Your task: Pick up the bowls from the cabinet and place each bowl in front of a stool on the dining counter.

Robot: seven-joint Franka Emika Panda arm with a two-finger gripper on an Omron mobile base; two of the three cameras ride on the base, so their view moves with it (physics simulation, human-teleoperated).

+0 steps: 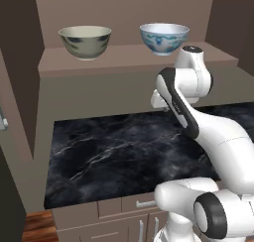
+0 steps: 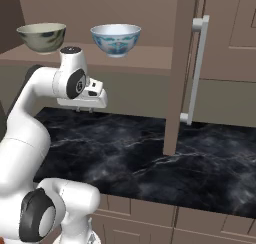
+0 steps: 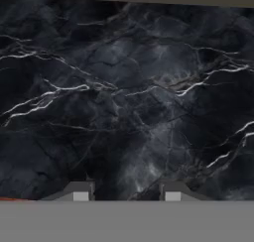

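Two bowls stand side by side on the shelf of the open cabinet (image 1: 130, 58): a cream-olive bowl (image 1: 85, 41) (image 2: 42, 37) on the left and a white bowl with blue pattern (image 1: 163, 37) (image 2: 116, 39) on the right. My gripper (image 2: 85, 109) (image 3: 126, 194) hangs below the shelf's front edge, under the white and blue bowl, and points down at a black marble worktop (image 3: 124, 102). Its fingers stand apart with nothing between them. The stool and the dining counter are out of view.
The cabinet's open door (image 2: 176, 73) juts out to the right of the arm, with a long silver bar handle (image 2: 197, 68). The black worktop (image 1: 119, 147) lies over beige drawers (image 1: 134, 206). A cabinet side wall (image 1: 20, 87) stands at the left.
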